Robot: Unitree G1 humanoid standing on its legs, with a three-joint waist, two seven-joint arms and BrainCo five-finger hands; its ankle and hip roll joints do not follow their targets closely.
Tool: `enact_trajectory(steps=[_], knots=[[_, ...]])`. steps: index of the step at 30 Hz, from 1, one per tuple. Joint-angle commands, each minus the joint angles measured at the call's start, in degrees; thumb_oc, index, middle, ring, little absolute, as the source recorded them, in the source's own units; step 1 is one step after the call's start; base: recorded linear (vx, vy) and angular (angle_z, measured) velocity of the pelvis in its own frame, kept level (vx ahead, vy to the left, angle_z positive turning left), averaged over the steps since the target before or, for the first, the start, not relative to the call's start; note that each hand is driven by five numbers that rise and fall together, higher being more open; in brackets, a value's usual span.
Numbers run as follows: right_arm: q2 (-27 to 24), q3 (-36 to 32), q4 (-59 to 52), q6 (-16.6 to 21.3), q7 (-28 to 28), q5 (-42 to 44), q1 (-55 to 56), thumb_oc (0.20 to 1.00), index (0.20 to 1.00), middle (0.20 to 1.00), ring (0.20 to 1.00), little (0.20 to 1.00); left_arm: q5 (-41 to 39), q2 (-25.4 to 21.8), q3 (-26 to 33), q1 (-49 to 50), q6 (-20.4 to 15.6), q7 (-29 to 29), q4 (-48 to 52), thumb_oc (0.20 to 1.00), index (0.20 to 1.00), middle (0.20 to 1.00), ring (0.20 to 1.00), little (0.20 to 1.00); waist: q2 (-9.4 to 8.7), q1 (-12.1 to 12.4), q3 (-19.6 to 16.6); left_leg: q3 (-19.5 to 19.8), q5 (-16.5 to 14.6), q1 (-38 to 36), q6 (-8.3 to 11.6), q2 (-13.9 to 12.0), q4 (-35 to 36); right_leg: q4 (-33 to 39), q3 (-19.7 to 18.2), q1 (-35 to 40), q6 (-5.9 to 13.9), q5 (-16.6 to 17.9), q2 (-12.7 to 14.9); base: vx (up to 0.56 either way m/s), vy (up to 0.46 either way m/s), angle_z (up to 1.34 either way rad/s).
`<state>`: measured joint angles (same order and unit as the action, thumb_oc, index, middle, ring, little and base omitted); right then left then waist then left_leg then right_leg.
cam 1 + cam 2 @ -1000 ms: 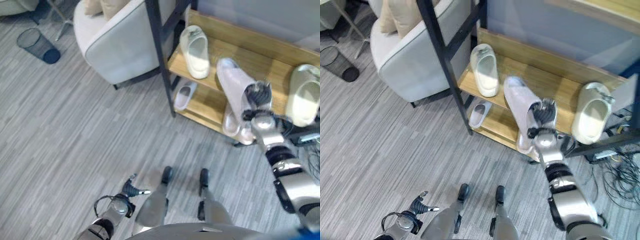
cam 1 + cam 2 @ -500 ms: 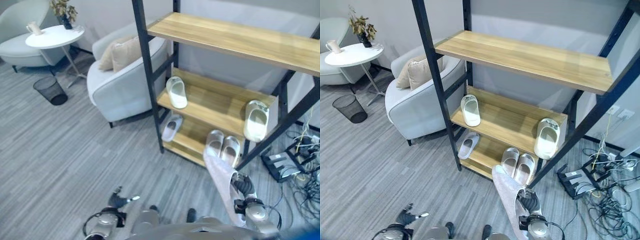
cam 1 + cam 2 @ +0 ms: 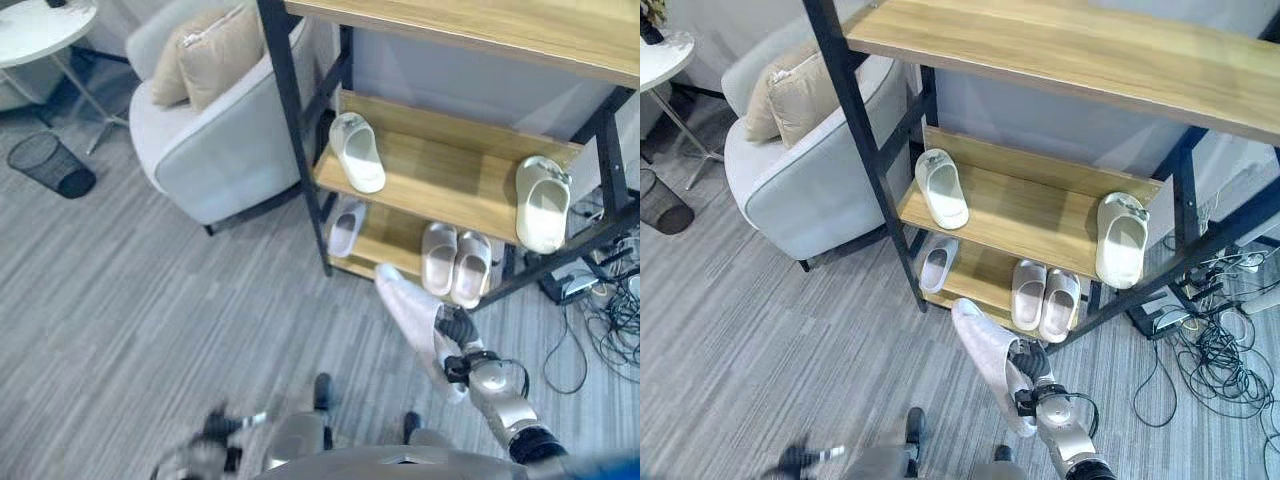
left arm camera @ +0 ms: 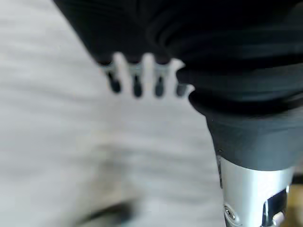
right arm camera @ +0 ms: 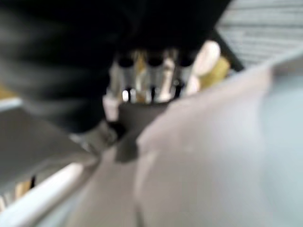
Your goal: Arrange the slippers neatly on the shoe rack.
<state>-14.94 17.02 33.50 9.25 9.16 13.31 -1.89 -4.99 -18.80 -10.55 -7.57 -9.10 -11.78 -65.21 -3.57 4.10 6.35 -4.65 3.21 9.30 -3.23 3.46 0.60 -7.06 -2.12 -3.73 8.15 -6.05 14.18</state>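
My right hand point(image 3: 458, 334) is shut on a long pale slipper point(image 3: 408, 308), held sole-out above the floor in front of the rack's bottom shelf. In the right wrist view its fingers point(image 5: 151, 80) curl over the slipper point(image 5: 203, 156). The shoe rack point(image 3: 455, 190) has black posts and wooden shelves. One white slipper point(image 3: 357, 150) lies at the left of the middle shelf and another point(image 3: 542, 203) at its right end. On the bottom shelf lie a small slipper point(image 3: 346, 228) and a neat pair point(image 3: 455, 262). My left hand point(image 3: 215, 430) hangs low with relaxed fingers point(image 4: 137, 78) over the floor.
A light grey armchair point(image 3: 215, 130) with cushions stands close to the rack's left post. A black wire bin point(image 3: 50, 165) and a round white side table point(image 3: 40, 20) are at the far left. Cables and a power strip point(image 3: 590, 290) lie on the floor right of the rack.
The whole view has shifted as the camera moved. My right hand, still holding the slipper, has come down from the middle shelf to in front of the bottom shelf.
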Motion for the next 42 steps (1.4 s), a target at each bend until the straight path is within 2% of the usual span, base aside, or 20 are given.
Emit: enact_trajectory(steps=[1,2,3,4,5,7,9,11,14,17,19,23,26,29,31,34,36,38,39,42], knots=[[-0.4,-0.53,-3.49,2.61,-0.18,-0.34,-0.16,0.2,0.2,0.2,0.2,0.2,1.99,-1.44,1.02,2.59,-1.19,-2.69,2.42,1.0,1.0,1.0,1.0,1.0,-0.08,-0.45,0.35,2.5,-5.31,5.82,2.48,-2.04,-8.13,-5.43,1.55,1.7,1.29,10.55,2.26,0.11,0.273,-0.26],[-0.44,-0.51,-2.86,2.62,0.04,-0.62,-0.5,0.2,0.2,0.2,0.2,0.2,2.22,-1.79,0.74,2.18,-1.26,-2.82,3.44,1.0,1.0,1.0,1.0,1.0,0.23,-0.84,1.11,2.6,-5.66,5.27,2.04,-1.94,-8.2,-8.06,1.51,0.53,1.12,12.27,2.46,0.17,0.289,-0.09],[-0.2,-0.51,-2.99,3.37,0.28,-0.43,-0.49,0.2,0.2,0.2,0.2,0.2,2.81,-5.17,1.07,0.39,-1.32,-0.64,0.58,1.0,1.0,1.0,1.0,1.0,1.2,-2.18,2.51,3.35,-6.89,2.64,1.88,-2.32,-8.05,-11.91,1.53,-2.63,0.16,12.02,1.76,0.15,0.176,0.06],[-0.22,-0.5,-3.05,3.33,0.28,-0.44,-0.42,0.2,0.2,0.2,0.2,0.2,2.82,-5.17,1.07,0.45,-1.29,-0.64,0.64,1.0,1.0,1.0,1.0,1.0,1.2,-2.23,2.58,3.4,-6.96,2.53,1.9,-2.31,-8.09,-12.0,1.58,-2.52,0.14,11.91,1.78,0.32,0.084,0.3],[-0.35,-0.59,-1.01,2.7,-0.16,-0.09,0.08,0.2,0.2,0.2,0.2,0.2,2.63,-4.16,0.56,0.03,-1.7,-1.6,2.11,1.0,1.0,1.0,1.0,1.0,1.35,-3.57,3.17,3.86,-8.09,0.41,2.42,-2.21,-7.69,-4.11,2.46,-4.73,-0.18,7.37,-0.24,0.23,-0.07,-0.08],[-0.13,-0.25,1.76,2.46,0.0,0.35,-1.41,0.2,0.2,0.2,0.2,0.2,2.17,-3.51,0.22,-1.5,-1.77,-2.06,0.3,1.0,1.0,1.0,1.0,1.0,0.72,-4.68,5.1,4.43,-9.74,-1.54,2.95,-1.88,-8.4,3.85,2.42,-8.69,0.96,8.43,-1.2,0.22,-0.157,-0.12],[-0.36,-0.86,1.5,2.41,0.33,0.4,-0.39,0.2,0.2,0.2,0.2,0.2,2.39,-3.4,-0.29,-1.7,-1.94,-1.81,0.31,1.0,1.0,1.0,1.0,1.0,0.01,-5.19,5.74,5.87,-10.86,-1.26,3.44,-1.04,-10.5,6.44,-0.39,-7.35,1.73,8.6,-1.31,0.1,-0.146,0.22],[-0.42,-0.94,2.19,2.61,0.29,0.19,0.38,0.2,0.2,0.2,0.2,0.2,2.44,-2.8,-0.24,-1.26,-2.22,-2.18,1.37,1.0,1.0,1.0,1.0,1.0,-0.68,-5.05,5.72,6.24,-11.57,-0.51,3.75,-0.63,-12.03,5.95,-1.18,-6.94,1.7,9.85,-1.16,0.01,-0.189,1.08],[-1.33,-0.43,3.03,2.81,1.14,-0.82,0.01,0.2,0.2,0.2,0.2,0.2,-0.58,-1.06,-0.35,-0.35,-2.87,-3.08,3.42,1.0,1.0,1.0,1.0,1.0,-0.52,-4.69,6.75,8.61,-10.69,3.92,5.1,-2.01,-13.98,3.38,-1.23,-9.49,0.4,9.33,-2.39,-0.14,-0.235,0.82],[-2.07,0.11,4.9,3.27,3.62,-1.05,-4.6,0.2,0.2,0.2,0.2,0.2,-5.61,-0.23,-0.1,-1.43,-3.93,-4.24,4.42,1.0,1.0,1.0,1.0,1.0,0.38,-3.85,9.76,11.5,-9.83,11.36,5.87,-2.73,-18.09,-4.97,-0.82,-17.11,-0.95,6.34,-3.4,-0.22,-0.147,0.28],[-2.39,0.26,4.58,3.31,4.27,-1.29,-5.35,0.2,0.2,0.2,0.2,0.2,-6.83,-0.24,0.18,-1.45,-4.17,-4.45,4.75,1.0,1.0,1.0,1.0,1.0,0.52,-3.73,10.32,11.86,-10.0,13.0,5.96,-2.61,-19.72,-7.28,-0.84,-18.8,-1.19,5.65,-3.48,-0.14,-0.054,0.05],[-2.72,0.48,3.9,3.5,7.73,-4.01,-8.0,0.2,0.2,0.2,0.2,0.2,-13.32,0.79,1.63,-1.34,-5.63,-5.8,7.06,1.0,1.0,1.0,1.0,1.0,0.8,-3.04,12.05,13.24,-12.06,20.73,5.86,-2.49,-29.24,-18.09,-1.2,-26.01,-2.36,1.71,-3.76,-0.11,-0.041,0.1],[-2.06,0.16,3.77,3.58,9.13,-4.55,-8.79,0.2,0.2,0.2,0.2,0.2,-16.55,1.8,2.09,-1.86,-6.04,-6.15,7.35,1.0,1.0,1.0,1.0,1.0,1.13,-2.91,12.51,13.83,-14.75,26.04,5.4,-2.47,-36.59,-25.51,-1.76,-30.96,-3.08,-1.22,-4.01,-0.07,-0.019,0.06],[-2.61,-0.34,1.53,3.37,12.36,-6.4,-11.13,0.2,0.2,0.2,0.2,0.2,-23.89,3.28,3.23,-2.52,-6.63,-5.84,10.06,1.0,1.0,1.0,1.0,1.0,1.73,-2.96,12.49,14.11,-17.41,34.57,4.94,-2.28,-45.12,-35.4,-3.08,-40.16,-4.4,-5.18,-4.66,-0.05,-0.028,0.01],[-3.28,0.03,2.03,3.1,13.63,-6.17,-15.1,0.2,0.2,0.2,0.2,0.2,-28.45,3.51,4.6,-4.68,-6.94,-6.18,9.29,1.0,1.0,1.0,1.0,1.0,1.87,-2.73,12.21,13.76,-20.67,38.36,5.01,-2.51,-50.25,-40.89,-3.73,-44.29,-4.92,-8.93,-5.76,0.02,-0.055,-0.1],[-4.65,0.51,2.73,2.05,16.26,-3.79,-25.18,0.2,0.2,0.2,0.2,0.2,-32.1,1.76,4.21,-10.4,-5.87,-6.64,8.38,1.0,1.0,1.0,1.0,1.0,2.9,-3.39,11.44,12.99,-23.92,51.06,4.88,-2.3,-61.77,-51.56,-5.53,-57.18,-6.49,-12.26,-8.11,-0.07,-0.012,-0.46],[-8.83,1.41,7.24,1.79,16.91,-0.2,-35.98,0.2,0.2,0.2,0.2,0.2,-33.06,-1.71,2.97,-16.05,-4.92,-6.32,6.0,1.0,1.0,1.0,1.0,1.0,3.71,-3.26,9.76,13.65,-25.52,59.87,4.45,-2.4,-67.72,-57.3,-6.97,-66.17,-6.77,-13.41,-9.34,0.02,-0.021,-0.2],[-9.82,1.82,8.05,1.83,16.64,1.35,-38.93,0.2,0.2,0.2,0.2,0.2,-33.92,-2.73,3.01,-17.53,-4.9,-6.07,5.59,1.0,1.0,1.0,1.0,1.0,3.78,-3.18,9.29,13.75,-25.9,62.15,4.37,-2.42,-69.31,-58.79,-7.29,-68.42,-6.75,-13.57,-9.63,0.04,-0.017,-0.06],[-11.97,3.17,11.84,1.9,15.28,5.53,-44.76,0.2,0.2,0.2,0.2,0.2,-35.28,-5.15,2.23,-20.41,-4.51,-5.18,4.43,1.0,1.0,1.0,1.0,1.0,3.88,-2.89,8.82,13.82,-26.49,65.22,4.45,-2.51,-71.68,-61.06,-7.78,-71.57,-6.85,-14.04,-9.98,0.06,-0.023,-0.13],[-16.97,8.97,20.62,0.23,13.3,8.7,-58.6,0.2,0.2,0.2,0.2,0.2,-36.38,-8.83,-0.82,-26.01,-3.63,-3.27,2.43,1.0,1.0,1.0,1.0,1.0,3.72,-2.18,8.3,13.85,-27.79,72.24,4.32,-2.25,-77.08,-66.5,-8.07,-78.21,-7.28,-15.56,-10.1,0.1,-0.038,-0.01]])
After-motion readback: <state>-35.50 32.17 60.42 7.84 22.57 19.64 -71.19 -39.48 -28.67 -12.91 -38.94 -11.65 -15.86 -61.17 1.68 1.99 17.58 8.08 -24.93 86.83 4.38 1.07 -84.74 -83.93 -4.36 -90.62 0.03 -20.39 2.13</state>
